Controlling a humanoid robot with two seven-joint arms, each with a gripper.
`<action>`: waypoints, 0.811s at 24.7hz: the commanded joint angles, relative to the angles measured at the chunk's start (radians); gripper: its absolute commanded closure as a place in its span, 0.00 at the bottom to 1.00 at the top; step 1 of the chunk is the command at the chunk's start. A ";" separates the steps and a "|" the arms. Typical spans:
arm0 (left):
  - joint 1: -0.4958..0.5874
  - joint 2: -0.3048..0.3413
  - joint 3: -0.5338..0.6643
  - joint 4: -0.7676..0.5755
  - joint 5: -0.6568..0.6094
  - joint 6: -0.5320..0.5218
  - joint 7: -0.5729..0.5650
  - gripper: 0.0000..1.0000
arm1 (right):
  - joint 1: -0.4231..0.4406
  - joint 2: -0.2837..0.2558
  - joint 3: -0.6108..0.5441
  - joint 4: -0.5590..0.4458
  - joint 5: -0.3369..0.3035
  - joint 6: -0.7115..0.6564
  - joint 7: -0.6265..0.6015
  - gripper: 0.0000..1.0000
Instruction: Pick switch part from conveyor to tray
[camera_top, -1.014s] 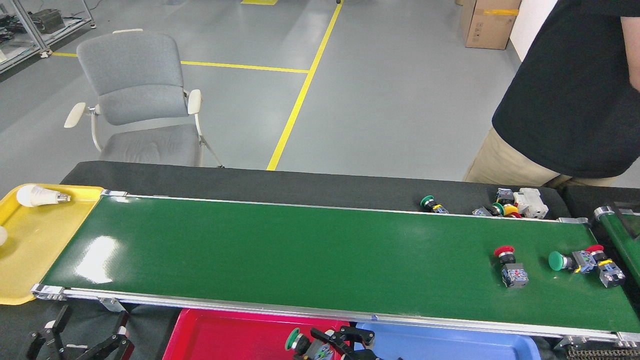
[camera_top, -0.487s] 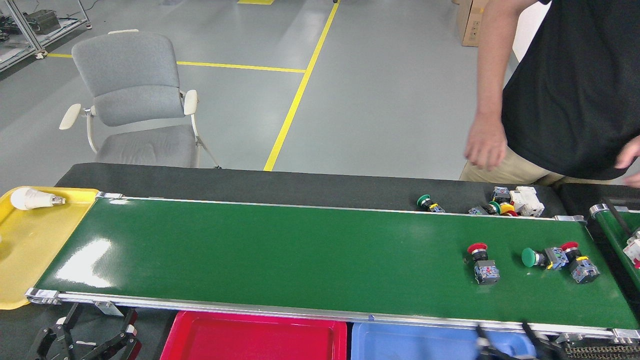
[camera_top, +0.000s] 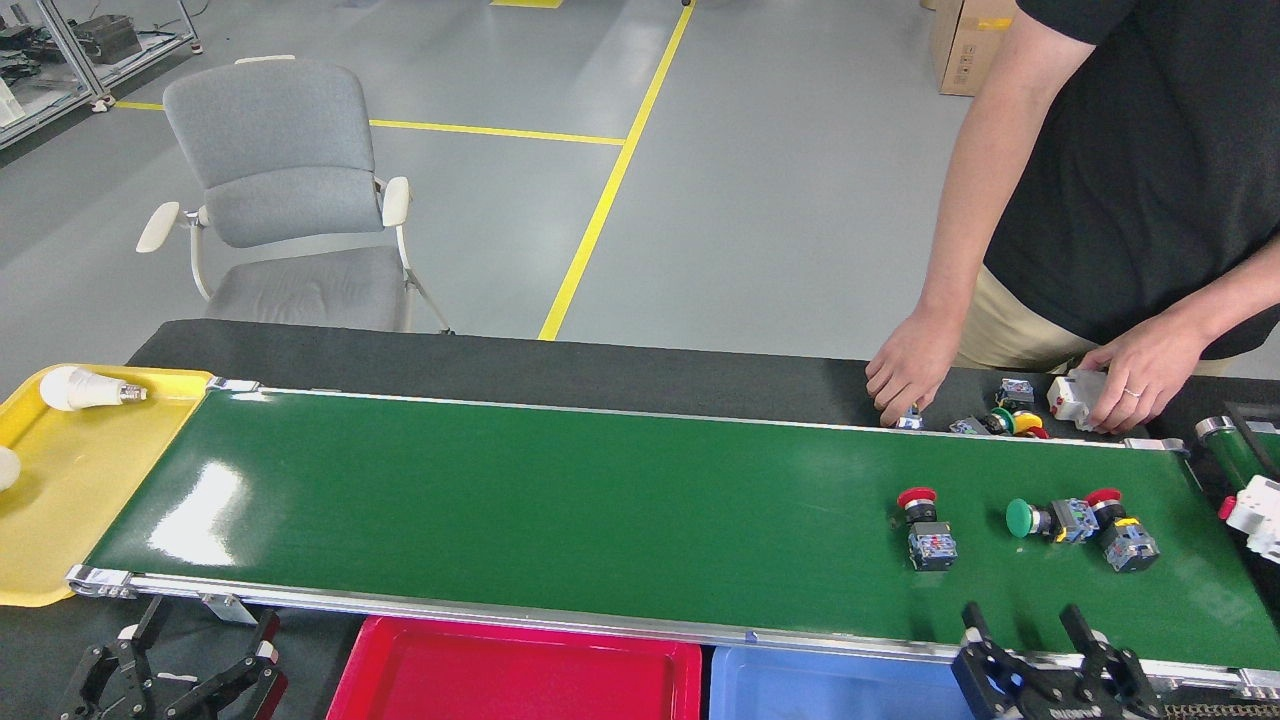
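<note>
My right pincer (camera_top: 1052, 655) hangs open at the conveyor (camera_top: 560, 500) edge, placed to meet the red-capped switch part (camera_top: 925, 528); left pincer (camera_top: 175, 675) idles open.

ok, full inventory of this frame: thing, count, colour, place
conveyor: 1, dark green, centre
switch parts on belt: 3, red-capped, green-capped, red-capped, right end
loose parts: small mixed pile, behind belt
yellow tray: 1, left, with white bulb
red tray: 1, near edge
blue tray: 1, near edge
chair: 1, grey, far left
cardboard box: 1, far right
person's hands: 2, one and other at the pile
left gripper: black, open
right gripper: black, open
</note>
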 joint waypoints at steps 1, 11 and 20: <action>-0.006 0.011 0.003 -0.008 -0.002 -0.002 0.004 0.00 | -0.049 -0.027 0.058 0.028 0.004 0.083 0.011 0.03; -0.001 0.011 0.005 -0.001 0.004 -0.061 -0.034 0.00 | -0.190 -0.087 0.296 0.199 0.007 0.281 0.011 0.78; 0.001 0.001 0.016 -0.003 0.010 -0.061 -0.048 0.00 | -0.098 -0.157 0.460 0.035 -0.001 0.047 -0.049 0.96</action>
